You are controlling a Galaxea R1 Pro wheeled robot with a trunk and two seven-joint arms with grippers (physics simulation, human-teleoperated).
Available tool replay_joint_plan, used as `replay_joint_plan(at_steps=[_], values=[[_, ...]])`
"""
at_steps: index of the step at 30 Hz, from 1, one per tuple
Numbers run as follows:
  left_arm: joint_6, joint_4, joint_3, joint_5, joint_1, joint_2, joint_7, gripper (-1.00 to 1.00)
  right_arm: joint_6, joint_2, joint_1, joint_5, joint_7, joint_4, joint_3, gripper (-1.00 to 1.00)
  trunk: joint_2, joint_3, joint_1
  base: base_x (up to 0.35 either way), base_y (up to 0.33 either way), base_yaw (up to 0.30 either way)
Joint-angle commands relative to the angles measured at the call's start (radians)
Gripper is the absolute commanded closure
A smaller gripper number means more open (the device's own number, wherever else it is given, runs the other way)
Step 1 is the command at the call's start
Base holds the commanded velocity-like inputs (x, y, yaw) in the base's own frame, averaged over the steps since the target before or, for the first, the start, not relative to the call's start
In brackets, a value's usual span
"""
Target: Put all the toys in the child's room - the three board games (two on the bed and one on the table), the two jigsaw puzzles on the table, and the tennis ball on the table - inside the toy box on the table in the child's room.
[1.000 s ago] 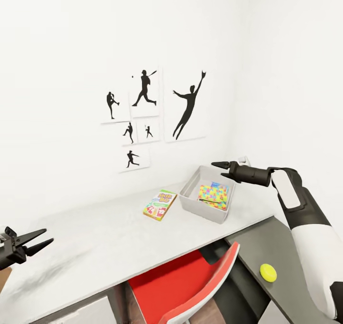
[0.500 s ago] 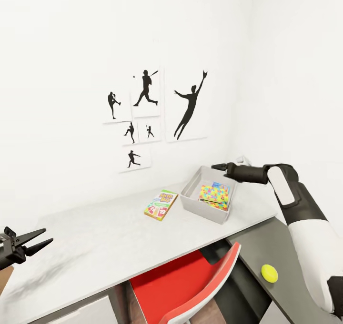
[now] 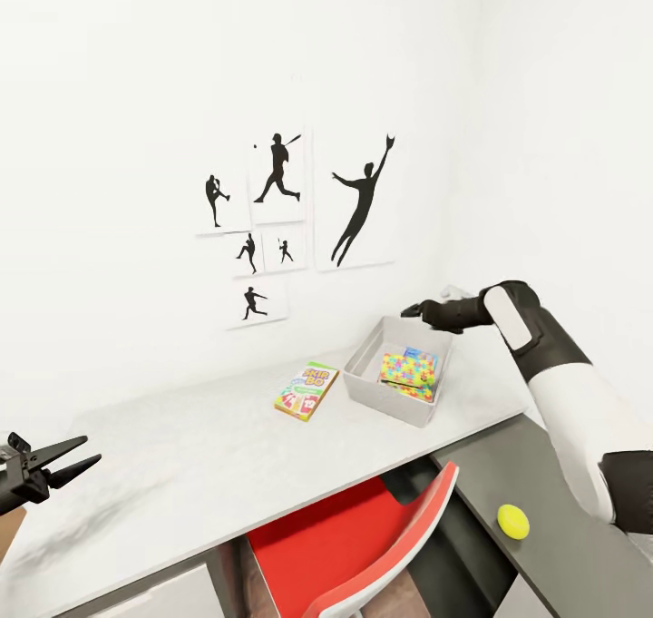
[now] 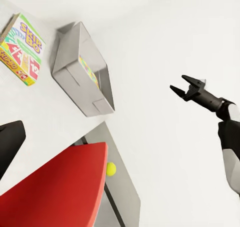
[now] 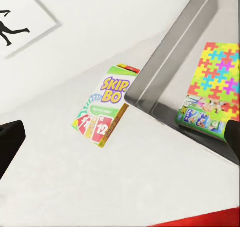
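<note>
One toy box [image 3: 396, 375] stood on the white table [image 3: 209, 459], near the corner of the room. One jigsaw puzzle [image 3: 407, 371] showed lying flat inside it; in the right wrist view a light blue cartoon box [image 5: 200, 118] lay partly under the puzzle's edge, most of it hidden, so what else sat beneath could not be told. One Skip-Bo game [image 3: 306, 389] lay flat on the tabletop just beside the box, apart from its wall. One tennis ball [image 3: 512, 521] rested on the lower dark grey cabinet [image 3: 562, 545], well apart from the toy box.

The right gripper [image 3: 417, 310] hung above the far rim of the toy box with nothing in it, its fingers parted, as the left wrist view made plain. The left gripper [image 3: 73, 455] hovered off the table's near end, fingers spread and bare, its arm cut off by the frame.

One red chair [image 3: 363, 545] was tucked under the table, only partly in view. Six black silhouette prints [image 3: 290, 219] of ball players hung on the wall.
</note>
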Motion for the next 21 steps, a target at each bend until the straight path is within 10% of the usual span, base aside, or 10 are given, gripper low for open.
replay_joint_plan(at_steps=[1,21], values=[[0.011,0.0,0.0,-0.001,-0.001,0.0,-0.004,-1.0,0.002,0.007,-0.014,0.009,-0.003,0.02,0.024,-1.0,-0.002,-0.002,0.001,0.0,0.0,0.0],[0.011,0.0,0.0,-0.001,-0.001,0.0,-0.004,-1.0,0.002,0.024,-0.036,0.007,-0.024,0.004,0.071,-1.0,-0.002,-0.002,0.001,-0.023,0.035,0.0]])
